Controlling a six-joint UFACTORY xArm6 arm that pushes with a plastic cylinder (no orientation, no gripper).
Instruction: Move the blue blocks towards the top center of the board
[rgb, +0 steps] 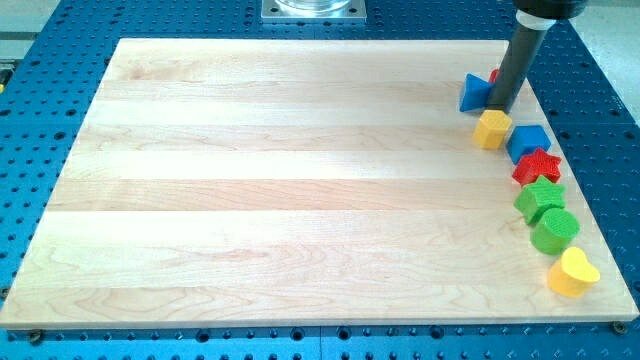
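A blue triangle-like block (473, 92) lies near the board's top right. My tip (501, 107) stands right beside it on its right side, touching or almost touching. A small red block (494, 76) shows partly behind the rod. A second blue block (527, 142), cube-like, lies lower along the right edge, below and right of the tip.
Down the right edge run a yellow block (491, 129), a red star (537, 166), a green block (540, 199), a green cylinder (555, 230) and a yellow heart (573, 272). The wooden board (280, 180) lies on a blue perforated table. A metal mount (314, 9) is at the view's top.
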